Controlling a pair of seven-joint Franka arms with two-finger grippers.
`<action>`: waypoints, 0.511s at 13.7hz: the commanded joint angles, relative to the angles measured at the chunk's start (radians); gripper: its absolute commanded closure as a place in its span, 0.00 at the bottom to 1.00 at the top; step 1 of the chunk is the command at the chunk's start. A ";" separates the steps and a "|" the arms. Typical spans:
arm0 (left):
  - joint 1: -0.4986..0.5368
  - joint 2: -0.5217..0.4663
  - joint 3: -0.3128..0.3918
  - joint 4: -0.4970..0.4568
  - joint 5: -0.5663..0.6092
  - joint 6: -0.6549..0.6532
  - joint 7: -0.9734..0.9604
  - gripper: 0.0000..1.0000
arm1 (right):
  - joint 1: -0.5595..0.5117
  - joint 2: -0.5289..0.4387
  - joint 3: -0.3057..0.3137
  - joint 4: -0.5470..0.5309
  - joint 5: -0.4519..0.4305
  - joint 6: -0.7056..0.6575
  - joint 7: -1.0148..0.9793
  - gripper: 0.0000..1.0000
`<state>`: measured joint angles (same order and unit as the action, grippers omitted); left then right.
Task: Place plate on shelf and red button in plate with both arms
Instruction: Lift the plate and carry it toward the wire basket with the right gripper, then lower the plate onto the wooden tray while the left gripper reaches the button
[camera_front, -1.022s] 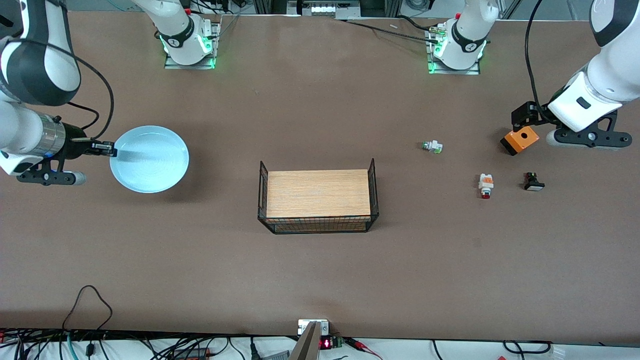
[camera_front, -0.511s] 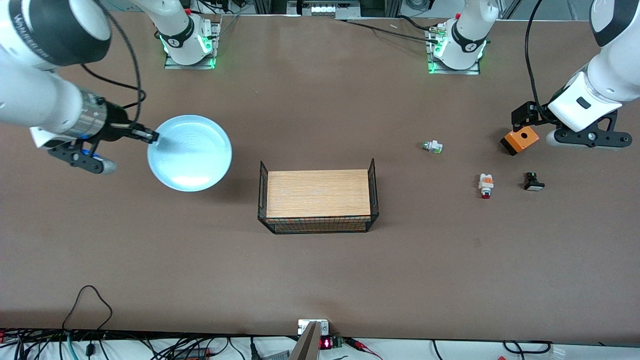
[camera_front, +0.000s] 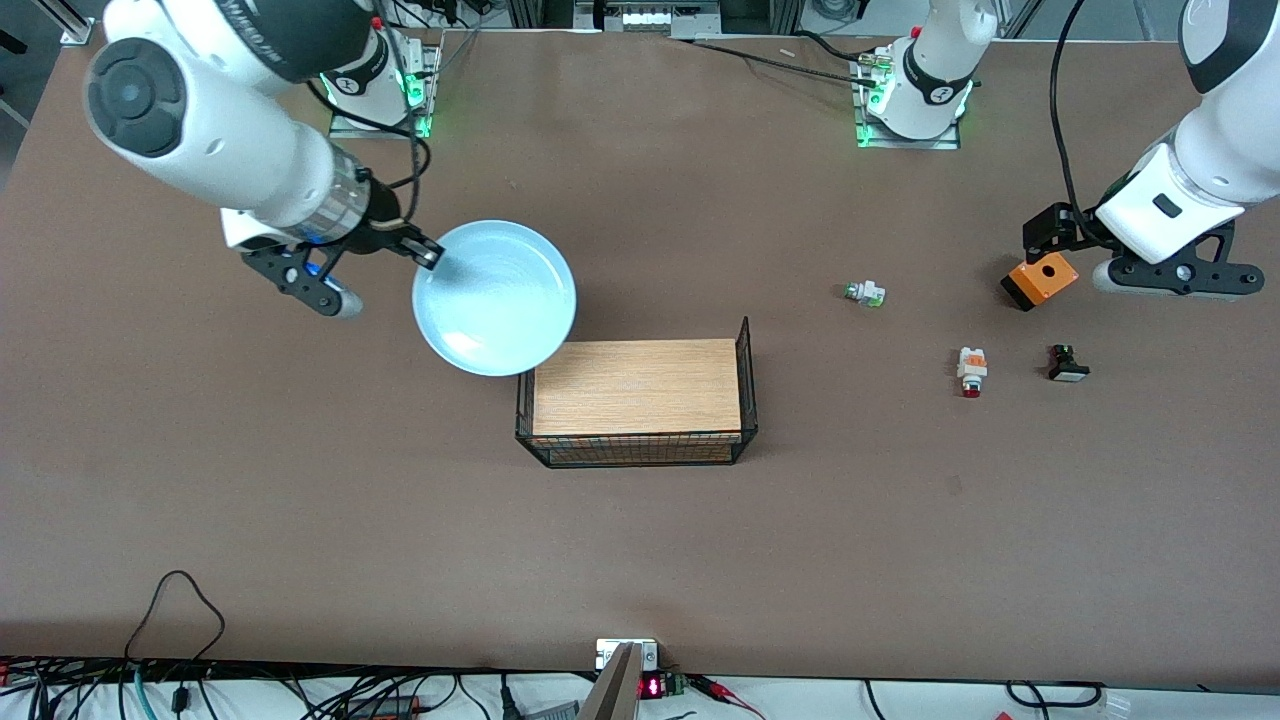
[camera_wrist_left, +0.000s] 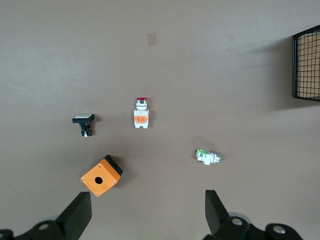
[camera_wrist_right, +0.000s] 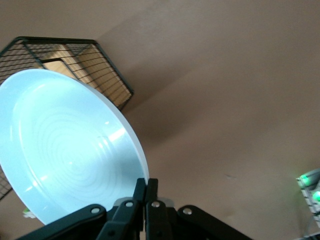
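Note:
The pale blue plate (camera_front: 495, 297) (camera_wrist_right: 70, 150) hangs tilted in the air, its edge over the corner of the wire basket (camera_front: 745, 385) toward the right arm's end. My right gripper (camera_front: 425, 252) (camera_wrist_right: 146, 187) is shut on the plate's rim. The red button (camera_front: 971, 370) (camera_wrist_left: 141, 112), white with an orange block and a red tip, lies on the table toward the left arm's end. High over that end, my left gripper (camera_front: 1175, 275) (camera_wrist_left: 147, 215) waits open with nothing between its fingers.
The wire basket (camera_wrist_right: 112, 70) (camera_wrist_left: 306, 65) holds a wooden board at the table's middle. Around the red button lie an orange box (camera_front: 1040, 280) (camera_wrist_left: 101, 176), a green-tipped white part (camera_front: 864, 293) (camera_wrist_left: 207, 157) and a black part with a white cap (camera_front: 1067, 363) (camera_wrist_left: 83, 122).
My right arm has carried the plate up and from the right arm's end of the table to the basket's corner. The left arm has not moved.

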<state>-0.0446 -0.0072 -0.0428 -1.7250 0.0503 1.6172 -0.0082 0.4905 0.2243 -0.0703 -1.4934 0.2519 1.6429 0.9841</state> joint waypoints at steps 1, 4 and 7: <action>-0.003 -0.004 0.003 0.018 -0.007 -0.022 0.004 0.00 | 0.057 0.046 -0.013 0.033 0.018 0.070 0.073 1.00; -0.003 -0.004 0.003 0.018 -0.007 -0.022 0.004 0.00 | 0.112 0.104 -0.013 0.035 0.020 0.204 0.162 1.00; -0.003 -0.004 0.003 0.018 -0.007 -0.022 0.004 0.00 | 0.155 0.156 -0.013 0.033 0.023 0.267 0.246 1.00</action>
<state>-0.0446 -0.0072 -0.0428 -1.7247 0.0503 1.6172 -0.0082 0.6202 0.3431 -0.0703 -1.4906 0.2549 1.8976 1.1725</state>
